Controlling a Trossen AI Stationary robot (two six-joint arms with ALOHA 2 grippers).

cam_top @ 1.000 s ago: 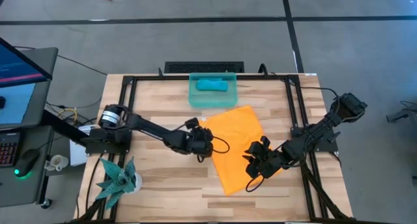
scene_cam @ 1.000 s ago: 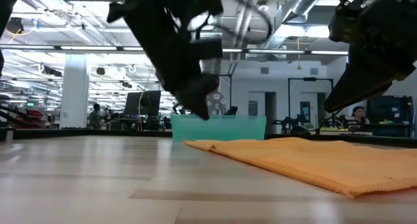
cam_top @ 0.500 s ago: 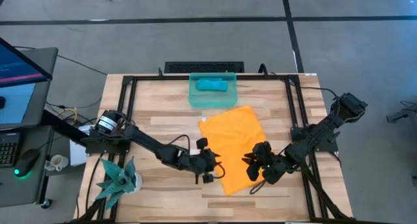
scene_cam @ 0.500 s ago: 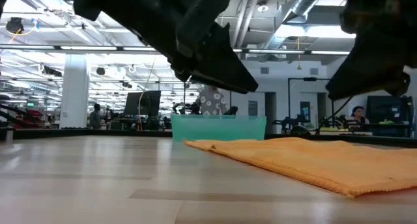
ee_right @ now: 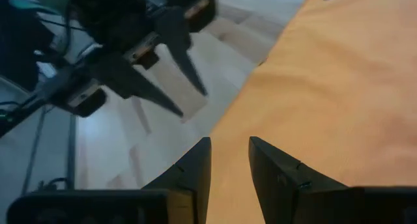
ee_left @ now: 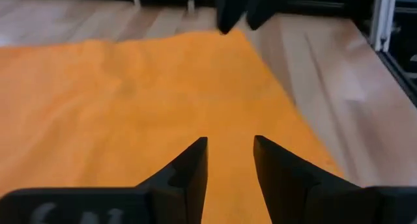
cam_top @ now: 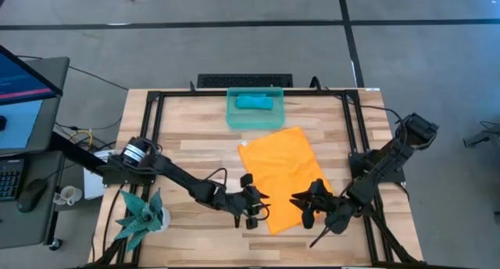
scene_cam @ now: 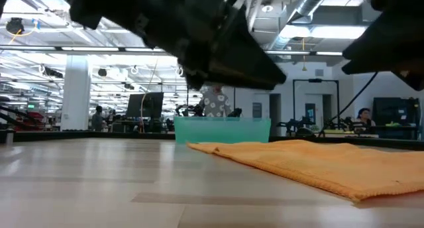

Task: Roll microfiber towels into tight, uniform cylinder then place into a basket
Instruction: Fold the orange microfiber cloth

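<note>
The orange towel (cam_top: 283,177) lies spread flat on the table, one corner toward the near edge. My left gripper (cam_top: 258,210) hovers open by the towel's near left edge, its fingers (ee_left: 189,168) over the orange cloth. My right gripper (cam_top: 303,208) hovers open over the near right edge, facing the left one. In the low view both grippers stand above the towel (scene_cam: 318,162). The teal-blue towel (cam_top: 255,102) lies rolled inside the basket (cam_top: 231,116) at the far edge.
A teal spiky plant figure (cam_top: 141,214) stands at the table's near left corner. Black frame rails (cam_top: 355,136) run along the table's sides. Bare wood lies left of the towel (cam_top: 187,144). A monitor and keyboard stand off the table's left.
My left gripper has gone from the towel's left edge toward the near edge and the right, and tipped up closer to level. My right gripper has gone toward the near edge and turned to face the left one. The orange towel has stayed flat.
</note>
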